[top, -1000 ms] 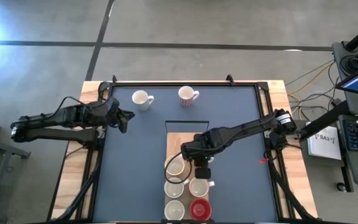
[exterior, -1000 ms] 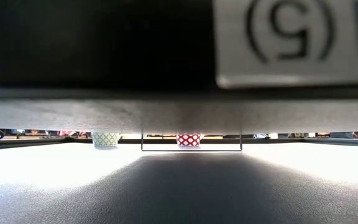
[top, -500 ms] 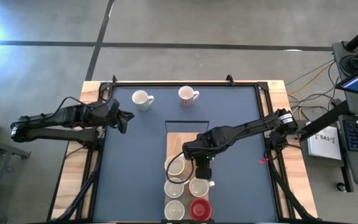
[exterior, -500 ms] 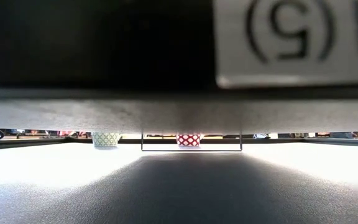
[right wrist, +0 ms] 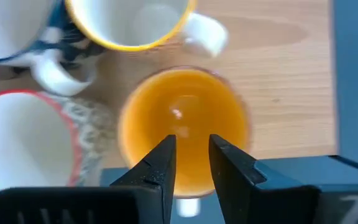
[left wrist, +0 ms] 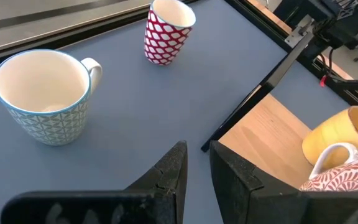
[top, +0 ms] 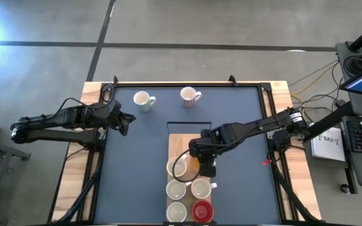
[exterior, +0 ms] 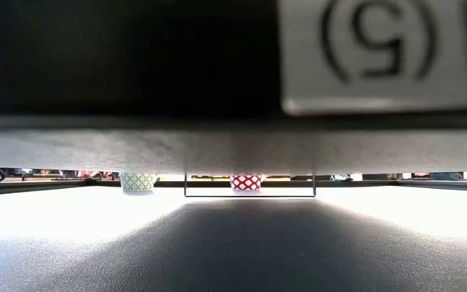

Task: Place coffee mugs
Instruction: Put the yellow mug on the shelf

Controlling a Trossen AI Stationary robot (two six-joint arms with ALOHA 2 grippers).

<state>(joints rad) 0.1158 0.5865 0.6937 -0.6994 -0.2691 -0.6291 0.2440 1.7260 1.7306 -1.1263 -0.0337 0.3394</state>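
Observation:
On the wooden board (top: 182, 141) at the table's near middle stand several mugs. They are a yellow-rimmed one (top: 176, 167), an orange mug (top: 195, 166), cream ones (top: 176, 189) and a red one (top: 202, 211). My right gripper (top: 207, 164) hangs over the orange mug (right wrist: 185, 124) with a narrow finger gap. Two patterned mugs stand upright on the far mat, a teal one (left wrist: 42, 96) and a red-white one (left wrist: 166, 31). My left gripper (top: 127, 119) waits slightly open at the table's left, touching nothing. My right gripper comes from above, pointing down, at the orange mug's right side. A pale bit of handle (right wrist: 186, 204) shows between the fingers, just below the rim. The fingers do not touch the mug, which stands on the board.
The yellow-rimmed mug (right wrist: 129, 22) and a red-rimmed mug (right wrist: 20, 140) stand close beside the orange one. The far part of the board and the blue mat (top: 143, 150) around it are bare. The low view is mostly blocked; only the two far mugs (exterior: 139, 182) show.
My right gripper has shifted slightly toward the table's far side and risen a little. More of the orange mug now shows beside the gripper.

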